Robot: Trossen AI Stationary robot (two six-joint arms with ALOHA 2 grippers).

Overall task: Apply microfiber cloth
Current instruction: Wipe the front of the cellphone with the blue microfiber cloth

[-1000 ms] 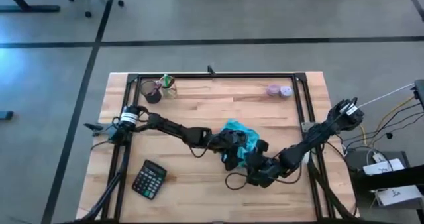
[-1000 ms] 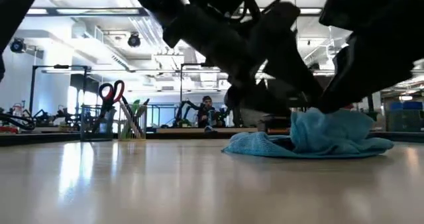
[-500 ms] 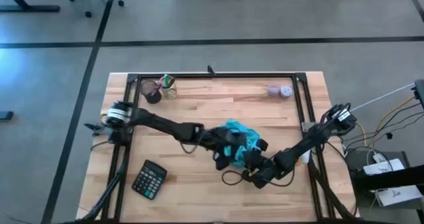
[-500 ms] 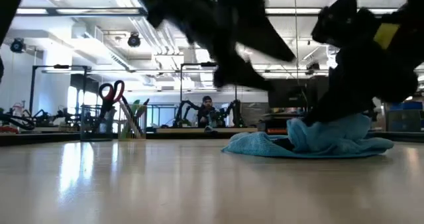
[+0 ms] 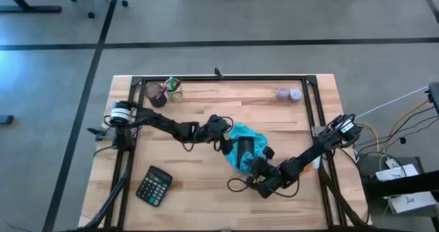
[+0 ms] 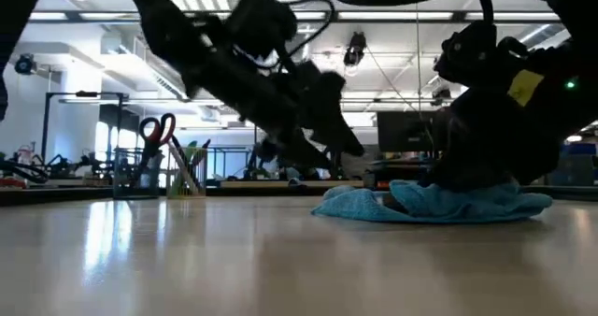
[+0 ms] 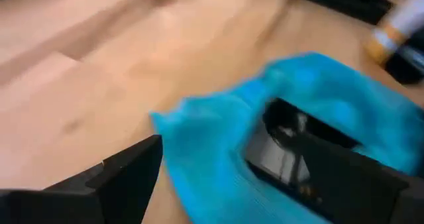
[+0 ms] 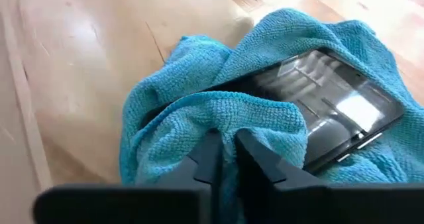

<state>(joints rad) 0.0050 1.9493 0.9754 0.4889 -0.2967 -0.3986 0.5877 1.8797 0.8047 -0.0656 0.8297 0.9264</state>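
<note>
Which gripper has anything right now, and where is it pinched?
The right gripper pinches a raised fold of the soft turquoise-blue microfiber cloth beside the black phone. The left gripper is open, holding nothing.

Wooden table point(image 5: 206, 184) with microfiber cloth point(image 5: 245, 149), calculator point(image 5: 153, 187), pen cup point(image 5: 156, 95), 2 purple rolls point(image 5: 289, 94).

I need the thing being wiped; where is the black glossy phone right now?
High view: the black glossy phone lies mid-table, right of centre, nested in the turquoise microfiber cloth, between the left claw and the right claw, which pinches a cloth fold.
</note>
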